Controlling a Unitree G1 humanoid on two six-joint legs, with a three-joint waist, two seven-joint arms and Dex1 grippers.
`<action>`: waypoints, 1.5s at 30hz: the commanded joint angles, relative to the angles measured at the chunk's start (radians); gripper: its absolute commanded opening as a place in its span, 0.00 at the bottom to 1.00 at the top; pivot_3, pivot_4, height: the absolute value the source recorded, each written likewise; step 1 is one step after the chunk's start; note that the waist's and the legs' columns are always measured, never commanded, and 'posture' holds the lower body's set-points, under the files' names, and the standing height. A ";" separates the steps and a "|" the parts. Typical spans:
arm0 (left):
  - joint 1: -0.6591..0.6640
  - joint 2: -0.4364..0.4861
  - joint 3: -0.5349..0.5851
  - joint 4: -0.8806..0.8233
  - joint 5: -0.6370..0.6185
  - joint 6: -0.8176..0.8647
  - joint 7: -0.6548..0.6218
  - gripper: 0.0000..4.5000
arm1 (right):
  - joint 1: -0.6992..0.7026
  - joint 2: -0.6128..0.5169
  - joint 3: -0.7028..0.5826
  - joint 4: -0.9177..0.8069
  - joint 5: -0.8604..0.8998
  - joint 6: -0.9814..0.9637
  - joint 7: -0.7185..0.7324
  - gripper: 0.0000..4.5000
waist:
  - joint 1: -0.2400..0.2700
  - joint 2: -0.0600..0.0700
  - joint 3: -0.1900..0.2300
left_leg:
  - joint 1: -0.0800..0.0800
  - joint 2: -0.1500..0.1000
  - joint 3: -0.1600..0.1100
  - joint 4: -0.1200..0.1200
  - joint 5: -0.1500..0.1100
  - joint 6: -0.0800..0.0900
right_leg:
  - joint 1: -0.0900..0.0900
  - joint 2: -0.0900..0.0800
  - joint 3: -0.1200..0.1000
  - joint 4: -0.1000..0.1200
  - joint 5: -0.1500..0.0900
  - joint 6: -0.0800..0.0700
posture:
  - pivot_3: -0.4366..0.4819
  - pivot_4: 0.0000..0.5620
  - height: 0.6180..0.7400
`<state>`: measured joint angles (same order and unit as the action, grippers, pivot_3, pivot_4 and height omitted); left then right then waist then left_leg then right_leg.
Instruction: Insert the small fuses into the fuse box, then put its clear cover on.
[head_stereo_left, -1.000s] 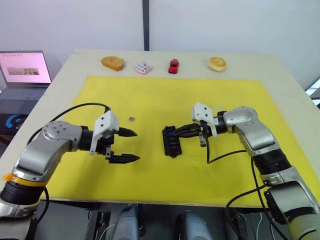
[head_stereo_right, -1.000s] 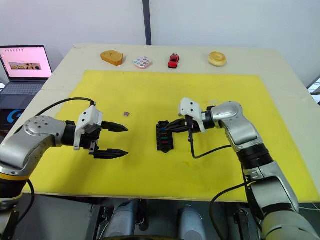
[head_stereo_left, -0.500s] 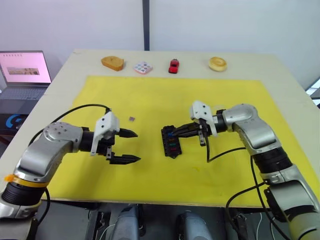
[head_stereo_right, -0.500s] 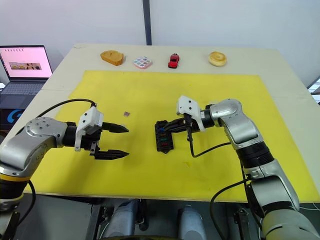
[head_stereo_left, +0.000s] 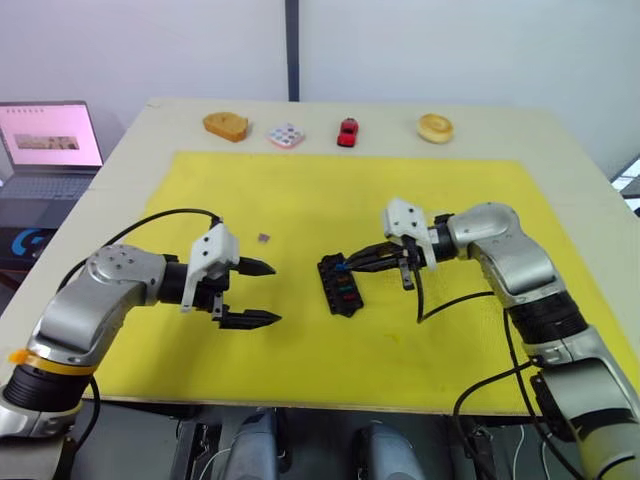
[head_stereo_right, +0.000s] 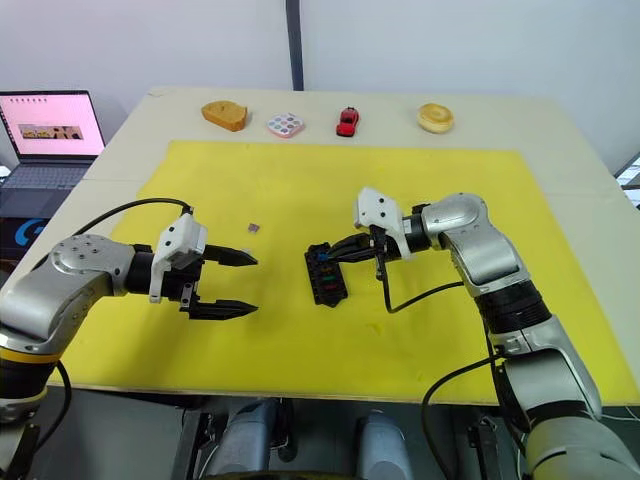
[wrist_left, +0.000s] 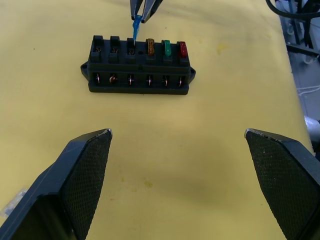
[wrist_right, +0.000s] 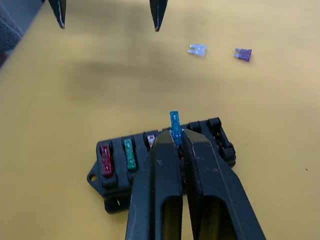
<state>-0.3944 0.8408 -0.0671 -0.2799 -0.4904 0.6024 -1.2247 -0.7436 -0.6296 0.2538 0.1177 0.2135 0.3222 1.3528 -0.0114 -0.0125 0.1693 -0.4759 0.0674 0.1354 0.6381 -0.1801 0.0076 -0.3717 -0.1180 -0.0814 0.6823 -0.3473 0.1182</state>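
- Fuse box (head_stereo_left: 340, 284), a small black block, lies on the yellow mat (head_stereo_left: 300, 350) between the two pincers, just beside the tips of the right one and well apart from the left one.
- Left pincer (head_stereo_left: 258, 293) hovers over the mat with its two black fingers spread wide and nothing between them; in the left wrist view the box lies straight ahead of those fingers.
- Right pincer (head_stereo_left: 348, 266) is closed on a blue fuse (wrist_right: 174, 123), pinching it so that it stands upright past the fingertips, directly over the box's row of slots.
- In the left wrist view the blue fuse's lower end sits at the third slot from one end of the box; whether it is already seated I cannot tell.
- Amber fuse (wrist_left: 149, 45), green fuse (wrist_left: 167, 47) and red fuse (wrist_left: 183, 48) stand in the next three slots of that row, to the side of the right pincer's tips.
- Two slots on the other side of the blue fuse look unfilled.
- Purple fuse (wrist_right: 243, 54) and a pale greyish fuse (wrist_right: 197, 50) lie loose on the mat beyond the box as seen from the right pincer, near each other but apart.
- From the head, one small dark chip (head_stereo_left: 263, 238) shows on the mat just beyond the left pincer.
- Far beyond both pincers, along the back edge of the surface (head_stereo_left: 560, 140), stand an orange-brown wedge (head_stereo_left: 225, 125), a white tile with coloured dots (head_stereo_left: 286, 135), a red toy car (head_stereo_left: 347, 131) and a tan ring (head_stereo_left: 435, 127).
- An open laptop (head_stereo_left: 45, 145) stands off the surface, far out on the left pincer's side.
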 joint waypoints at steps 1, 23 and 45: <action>0.000 0.003 -0.004 -0.034 -0.006 -0.009 -0.001 0.99 | -0.046 -0.004 -0.002 0.008 -0.010 -0.043 0.019 0.00 | 0.000 0.000 0.000 | 0.000 0.000 0.000 0.000 0.000 0.000 | 0.000 0.000 0.000 0.000 0.000 0.000 | 0.48 0.27 1.00; 0.025 0.005 0.006 -0.056 -0.013 0.003 0.015 0.99 | -0.098 0.027 0.042 0.113 -0.053 -0.123 0.079 0.00 | 0.000 0.000 0.000 | 0.000 0.000 0.000 0.000 0.000 0.000 | 0.000 0.000 0.000 0.000 0.000 0.000 | 0.48 0.27 1.00; 0.028 0.001 0.004 -0.058 -0.015 -0.001 0.025 0.99 | -0.126 0.038 0.017 0.132 -0.028 -0.090 0.089 0.00 | 0.000 0.000 0.000 | 0.000 0.000 0.000 0.000 0.000 0.000 | 0.000 0.000 0.000 0.000 0.000 0.000 | 0.48 0.27 1.00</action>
<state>-0.3641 0.8406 -0.0672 -0.3155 -0.4916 0.6079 -1.1971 -0.8336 -0.5946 0.3034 0.2717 0.1653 0.2341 1.4406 -0.0112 -0.0125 0.1693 -0.4759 0.0674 0.1354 0.6382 -0.1801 0.0076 -0.3716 -0.1180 -0.0815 0.6823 -0.3473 0.1182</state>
